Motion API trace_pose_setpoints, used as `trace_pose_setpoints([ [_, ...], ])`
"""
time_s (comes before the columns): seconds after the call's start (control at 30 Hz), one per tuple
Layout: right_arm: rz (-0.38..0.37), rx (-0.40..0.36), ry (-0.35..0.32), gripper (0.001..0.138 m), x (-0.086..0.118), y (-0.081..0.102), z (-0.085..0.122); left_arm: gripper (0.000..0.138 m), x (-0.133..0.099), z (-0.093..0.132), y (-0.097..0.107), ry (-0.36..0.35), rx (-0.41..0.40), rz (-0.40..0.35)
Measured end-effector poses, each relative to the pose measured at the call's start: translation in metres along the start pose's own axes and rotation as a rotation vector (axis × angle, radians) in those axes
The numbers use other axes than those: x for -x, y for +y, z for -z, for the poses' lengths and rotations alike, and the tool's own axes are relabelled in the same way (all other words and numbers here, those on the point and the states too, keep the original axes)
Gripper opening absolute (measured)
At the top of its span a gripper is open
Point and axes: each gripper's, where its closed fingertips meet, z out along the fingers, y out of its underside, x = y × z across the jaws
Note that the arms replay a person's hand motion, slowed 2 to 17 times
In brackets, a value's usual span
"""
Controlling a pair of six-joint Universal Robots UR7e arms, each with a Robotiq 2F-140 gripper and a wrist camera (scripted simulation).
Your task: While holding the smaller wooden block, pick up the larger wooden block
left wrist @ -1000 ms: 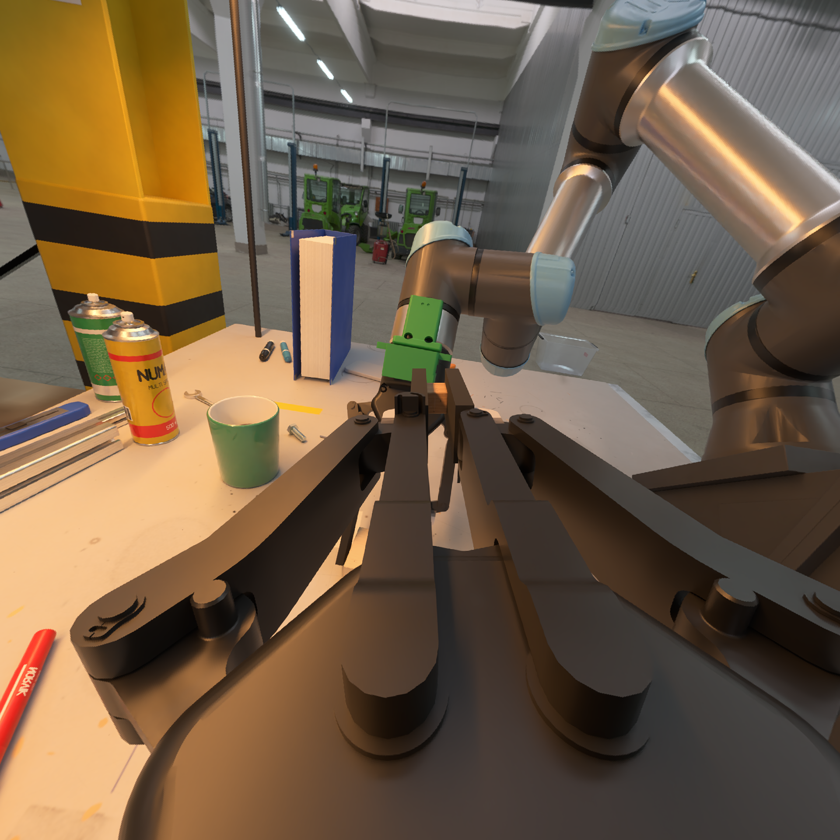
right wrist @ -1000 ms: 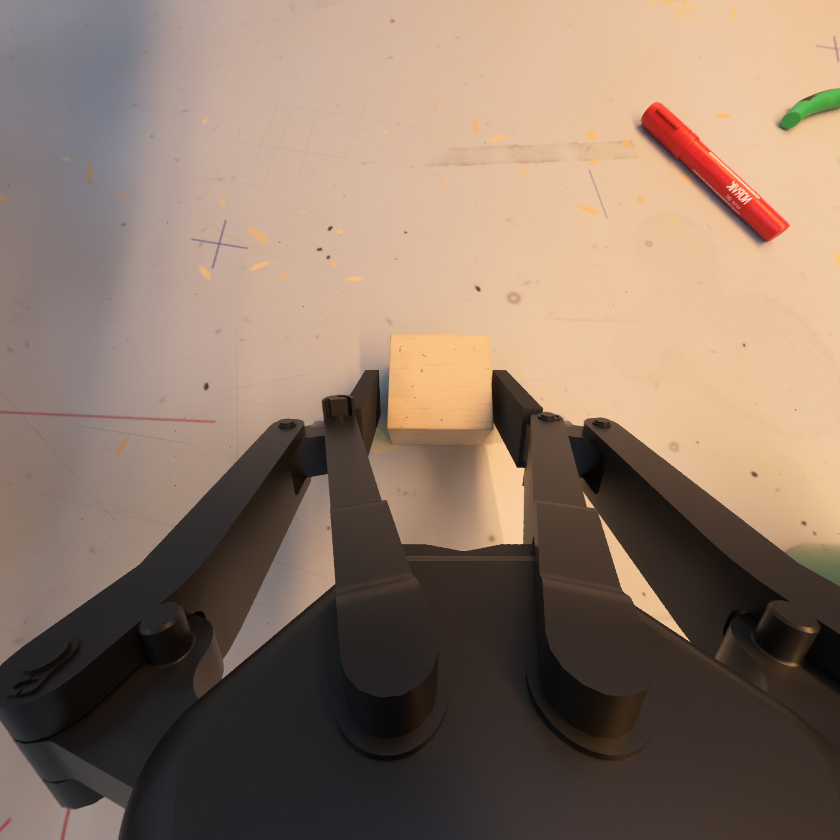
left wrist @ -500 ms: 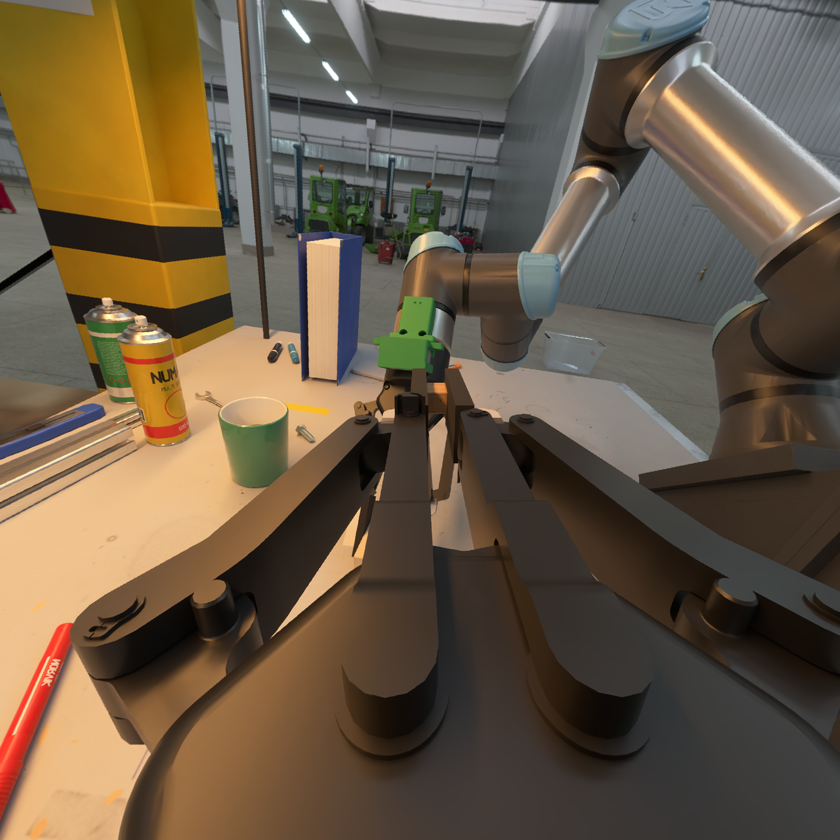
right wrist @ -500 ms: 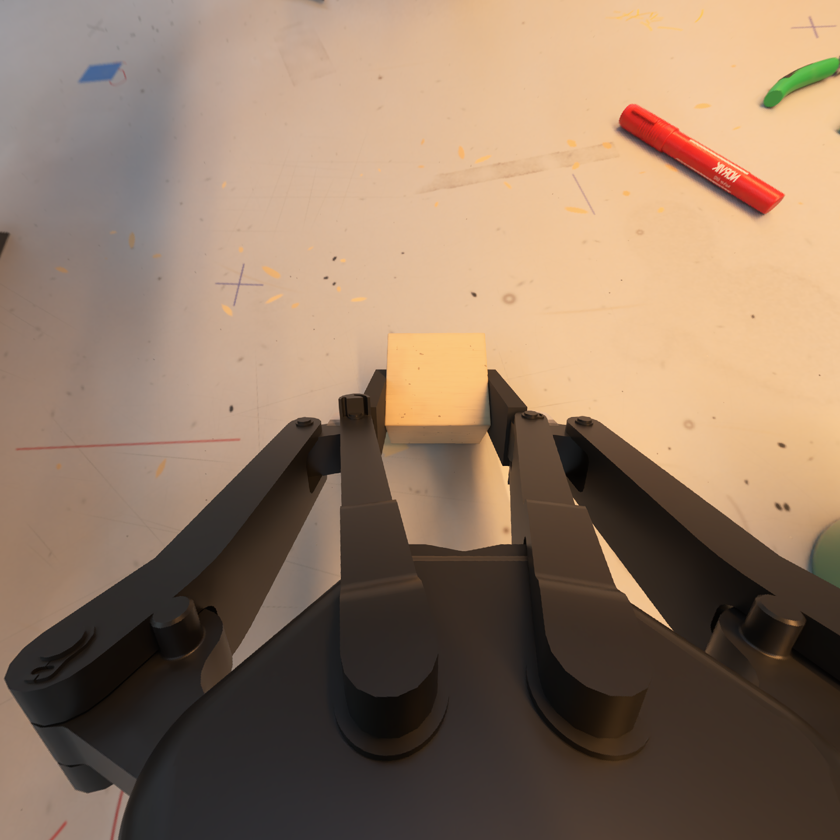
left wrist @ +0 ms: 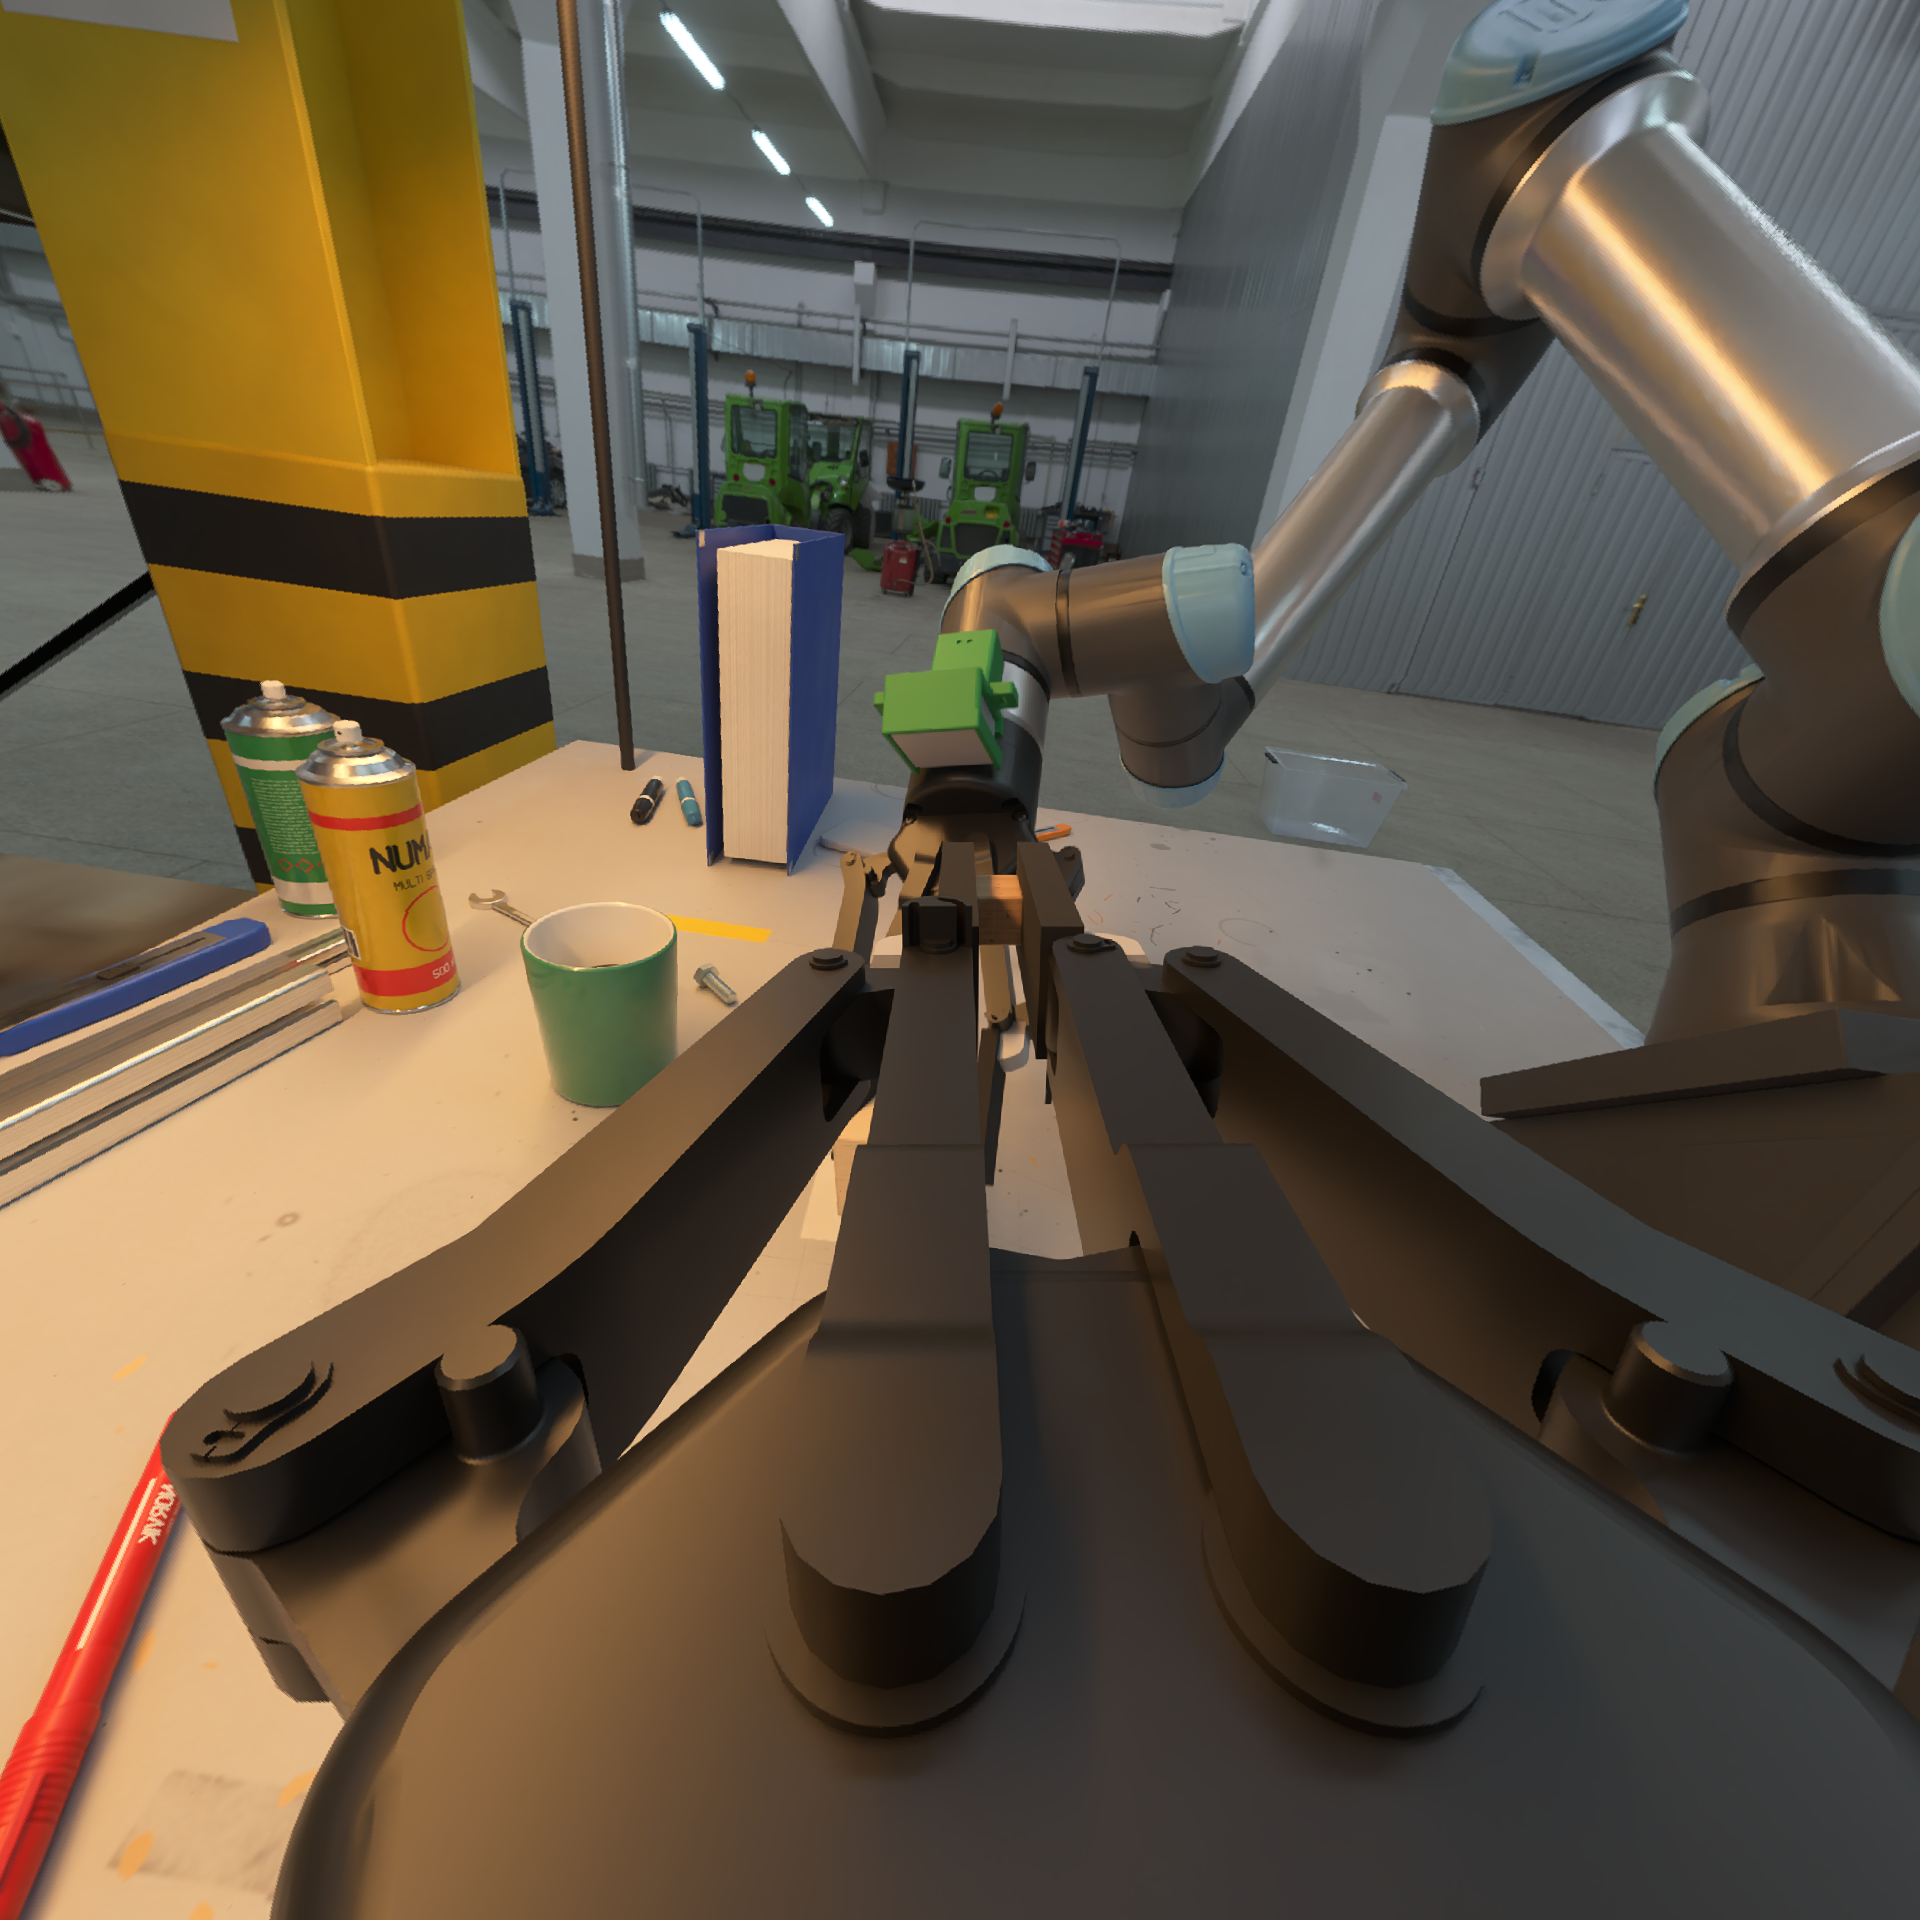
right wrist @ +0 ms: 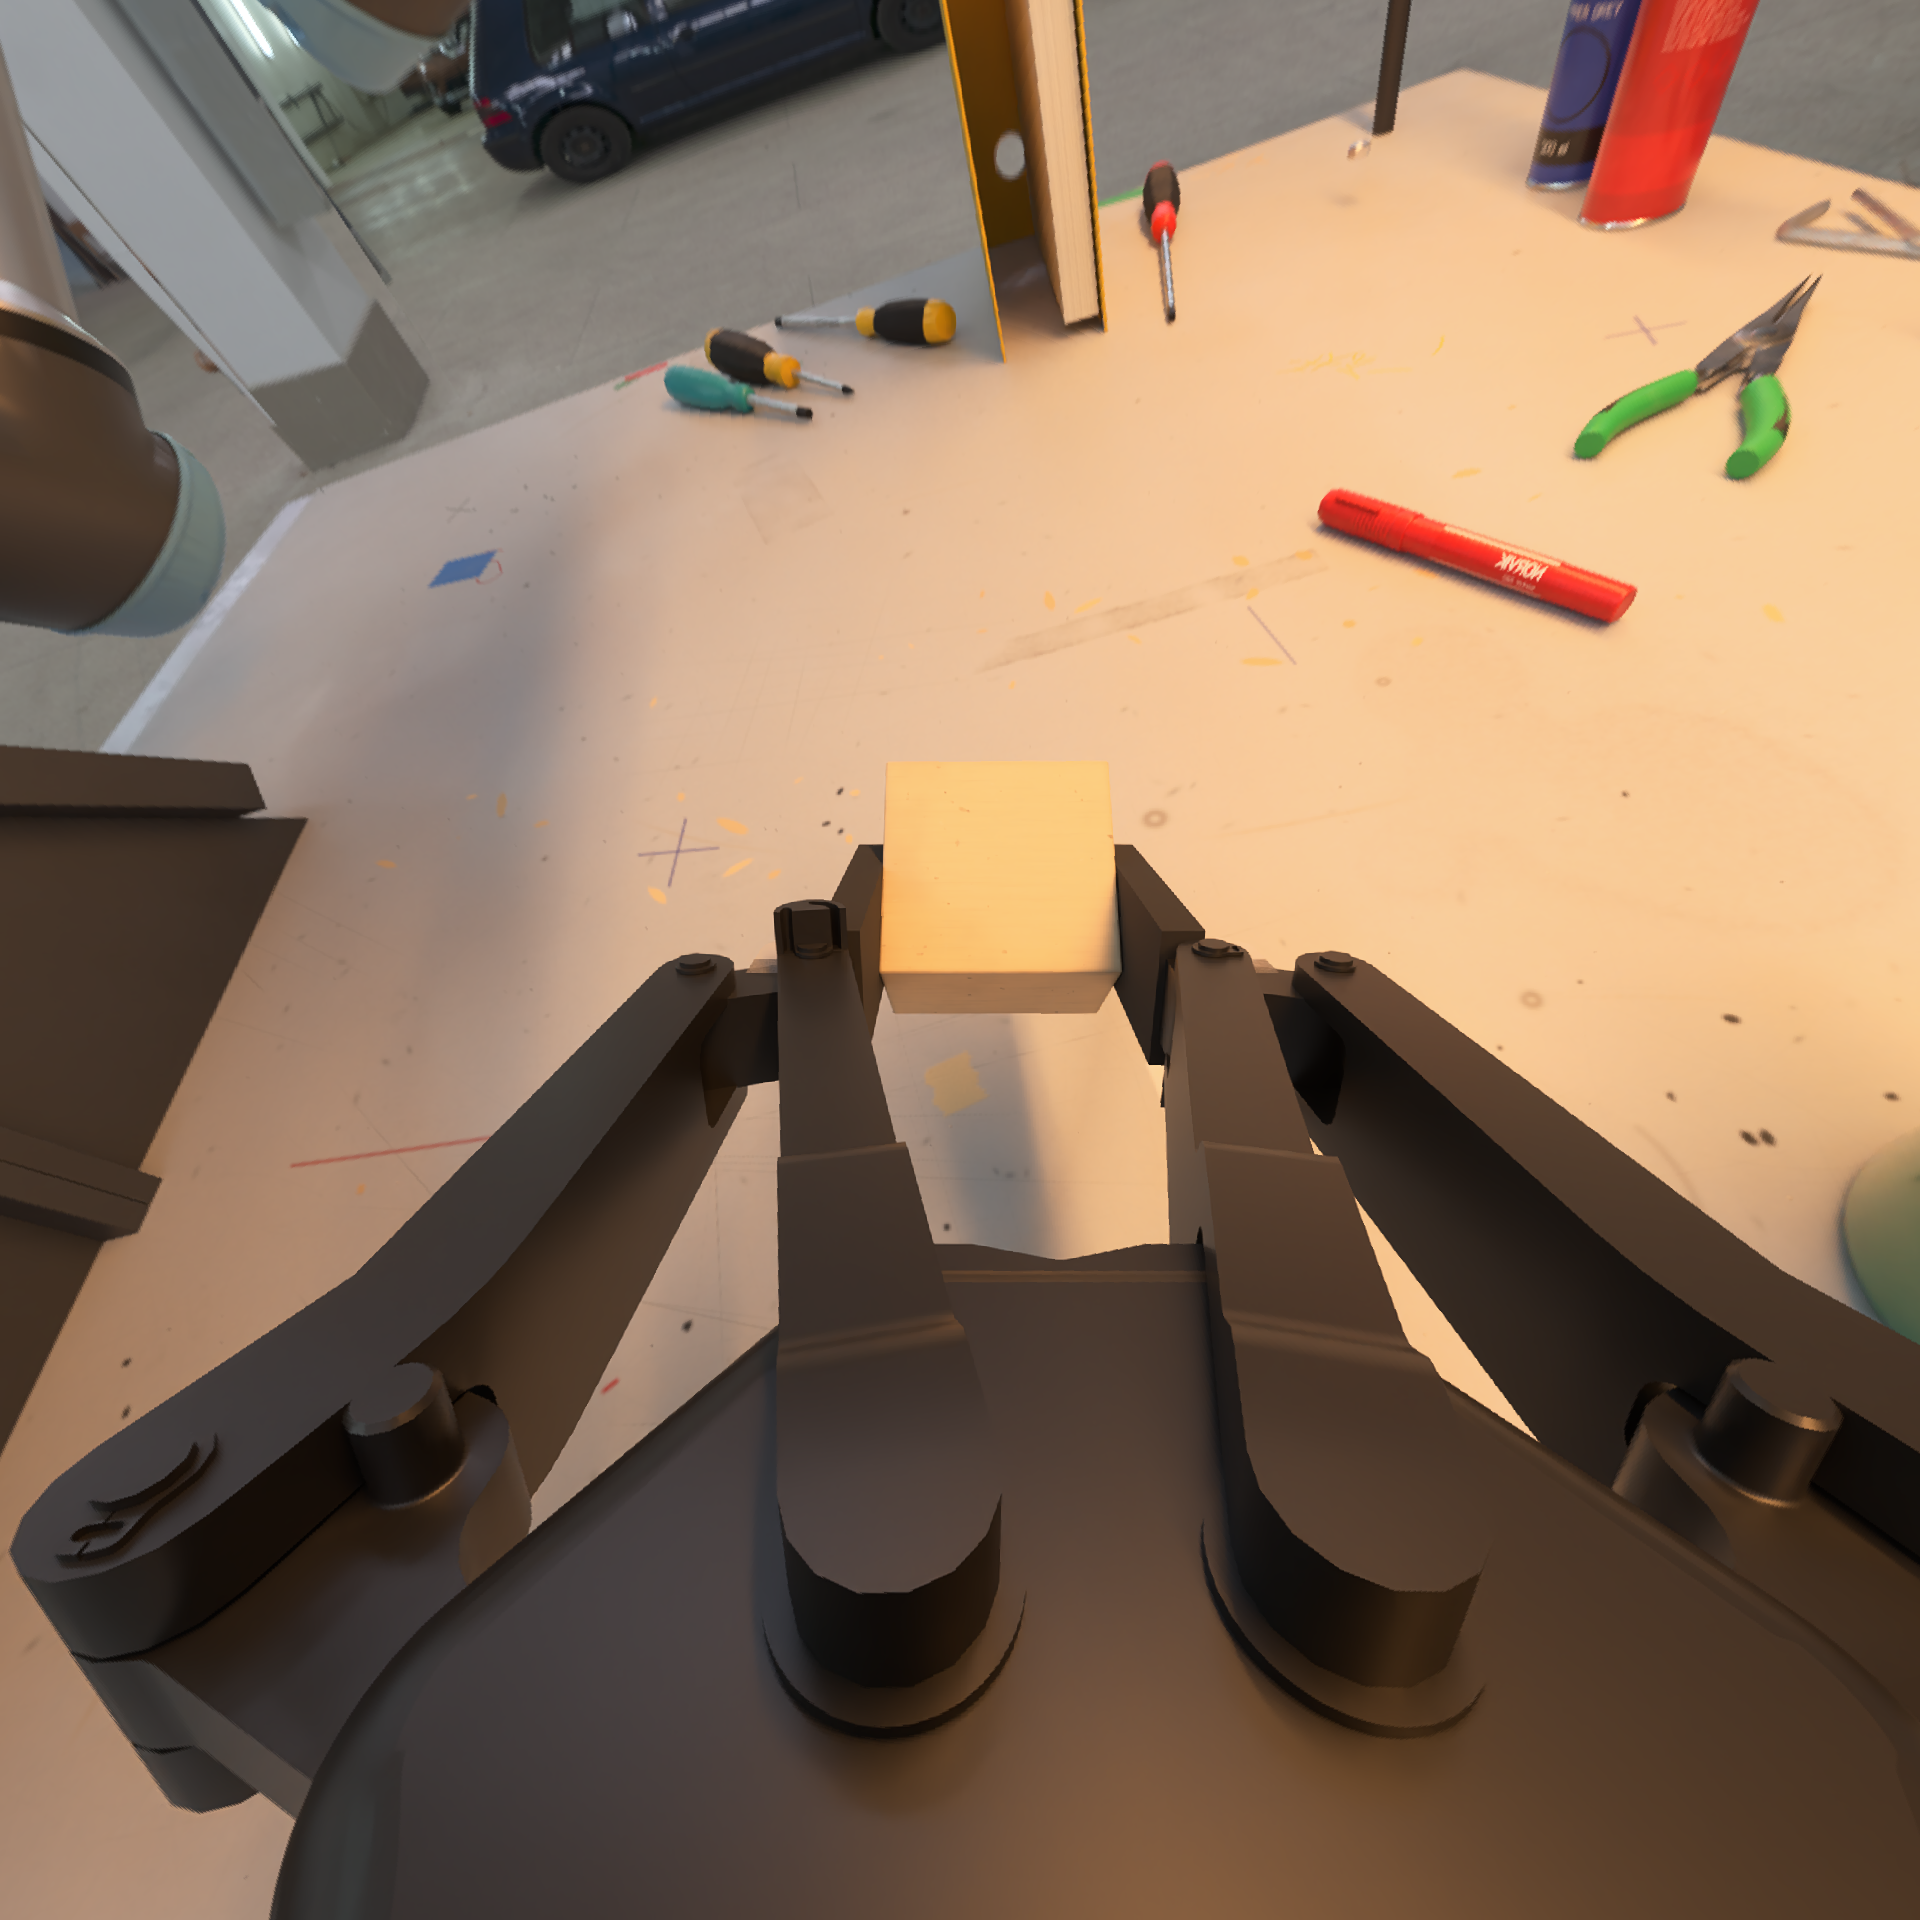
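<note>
Fingers [right wrist: 1153,925] of the right gripper [right wrist: 997,914] are clamped flat on both sides of the larger wooden block [right wrist: 995,883], and the pale cube is up off the counter [right wrist: 1351,790], its shadow lying on the surface underneath it. Over on the other side, the left gripper [left wrist: 1003,914] has its fingers [left wrist: 1044,914] pulled in narrow around the smaller wooden block [left wrist: 1000,902], just a sliver of brown wood showing between the pads, held above the counter [left wrist: 312,1164].

From the left wrist view the right arm [left wrist: 1122,634] reaches in from the far side, green camera mount [left wrist: 940,707] on its wrist, pointing down just beyond the left fingertips. A green mug [left wrist: 603,1003] stands to the left, with a bolt [left wrist: 715,983] and a small wrench [left wrist: 499,906] near it, two spray cans [left wrist: 374,862] side by side further left, and a blue binder [left wrist: 769,696] upright behind.

From the right wrist view, a red marker [right wrist: 1475,556] lies well beyond the block to the right, green-handled pliers [right wrist: 1714,384] past that, and four screwdrivers [right wrist: 779,364] sit near the counter's far edge beside a yellow binder [right wrist: 1039,156] standing upright.
</note>
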Motion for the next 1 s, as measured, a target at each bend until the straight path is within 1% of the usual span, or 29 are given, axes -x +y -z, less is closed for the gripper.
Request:
trace_pose_setpoints([
  [0.23,-0.013,-0.074,-0.015,0.053,0.008,-0.022,0.016,0.011,0.002,-0.001,0.002,-0.01,0.008,0.003],
  [0.37,-0.029,-0.096,-0.022,0.053,0.012,-0.032,0.023,0.011,0.002,-0.002,0.002,-0.011,0.008,0.007],
  [0.6,-0.026,-0.088,-0.014,0.053,0.017,-0.04,0.029,0.011,0.002,-0.003,0.004,-0.015,0.015,0.008],
  [1.0,-0.022,-0.062,-0.014,0.053,0.027,-0.047,0.035,0.011,0.006,-0.007,0.014,-0.042,0.062,-0.009],
])
